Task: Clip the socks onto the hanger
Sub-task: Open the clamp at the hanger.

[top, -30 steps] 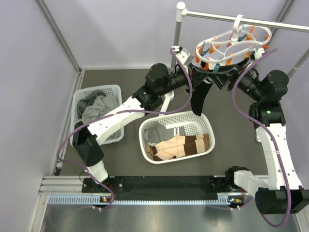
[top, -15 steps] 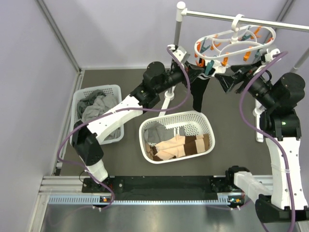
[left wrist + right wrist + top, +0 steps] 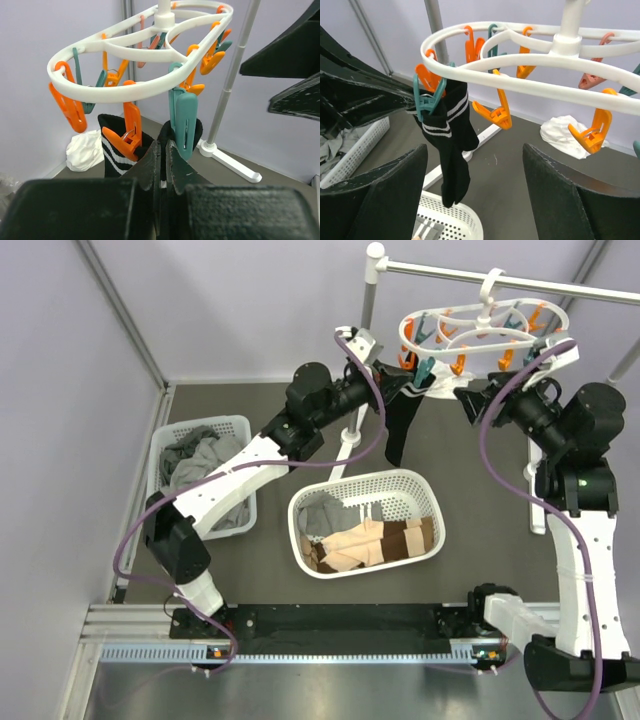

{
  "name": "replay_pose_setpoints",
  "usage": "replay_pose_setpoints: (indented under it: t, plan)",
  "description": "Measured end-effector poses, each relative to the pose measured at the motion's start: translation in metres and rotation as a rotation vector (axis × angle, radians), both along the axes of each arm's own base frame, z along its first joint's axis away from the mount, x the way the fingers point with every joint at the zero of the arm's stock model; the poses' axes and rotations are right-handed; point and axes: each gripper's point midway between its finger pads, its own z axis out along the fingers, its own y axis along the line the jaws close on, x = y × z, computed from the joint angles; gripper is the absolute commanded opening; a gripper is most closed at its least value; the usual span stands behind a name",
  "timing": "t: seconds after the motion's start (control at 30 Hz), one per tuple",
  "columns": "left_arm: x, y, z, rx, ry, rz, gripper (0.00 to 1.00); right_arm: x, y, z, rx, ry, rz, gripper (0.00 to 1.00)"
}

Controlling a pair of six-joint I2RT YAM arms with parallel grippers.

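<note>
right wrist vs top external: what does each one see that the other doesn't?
Clearer in right wrist: the white stripes on the black sock cuff, and the teal peg biting that cuff.
Top external only: the rail the hanger hooks over, and the tan-and-brown socks lying in the oval basket.
Shared: the hanger with its orange and teal pegs, the black sock hanging from it, and the left gripper up against that sock.

Oval basket (image 3: 437, 516), rectangular basket (image 3: 205, 424)
</note>
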Motion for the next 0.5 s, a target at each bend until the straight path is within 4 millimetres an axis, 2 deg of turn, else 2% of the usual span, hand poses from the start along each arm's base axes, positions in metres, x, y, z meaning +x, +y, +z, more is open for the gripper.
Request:
replay_pose_setpoints:
  t: [0.27,0.5]
  plan:
    - [-0.004,0.004,0.007,-0.008,-0.009,-0.002,0.04,0.031,0.005,-0.009,-0.029,-0.025,0.048,0.73]
    - [-0.004,0.005,0.008,-0.009,-0.01,-0.002,0.04,0.049,0.01,-0.01,-0.036,-0.052,0.089,0.72]
